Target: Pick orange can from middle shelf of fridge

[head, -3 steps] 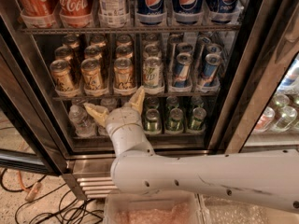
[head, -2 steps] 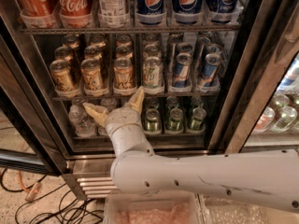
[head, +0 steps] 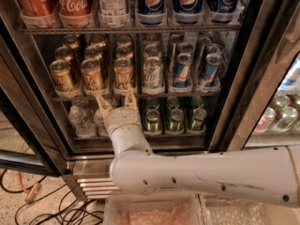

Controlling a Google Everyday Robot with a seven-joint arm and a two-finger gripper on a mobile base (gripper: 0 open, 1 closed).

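Note:
The fridge (head: 260,83) stands open before me. Its middle shelf (head: 154,95) holds several orange cans in three lanes on the left, with the front ones at left (head: 63,78), centre (head: 92,76) and right (head: 123,75). My gripper (head: 116,102) is open and empty. Its fingertips (head: 102,104) point up at the shelf's front rail, just below the centre and right front orange cans. It touches no can. My white arm (head: 201,175) crosses the bottom of the view.
A green-and-white can (head: 152,74) and slim blue-and-silver cans (head: 182,70) fill the shelf's right lanes. Cola cans (head: 72,3) stand on the rack above. Water bottles (head: 77,121) and green cans (head: 176,120) are below. A steel grille (head: 91,187) and floor cables (head: 28,196) lie low.
The two fingers now stand closer together and more upright, with their tips nearer the middle shelf's rail. The cans have not moved.

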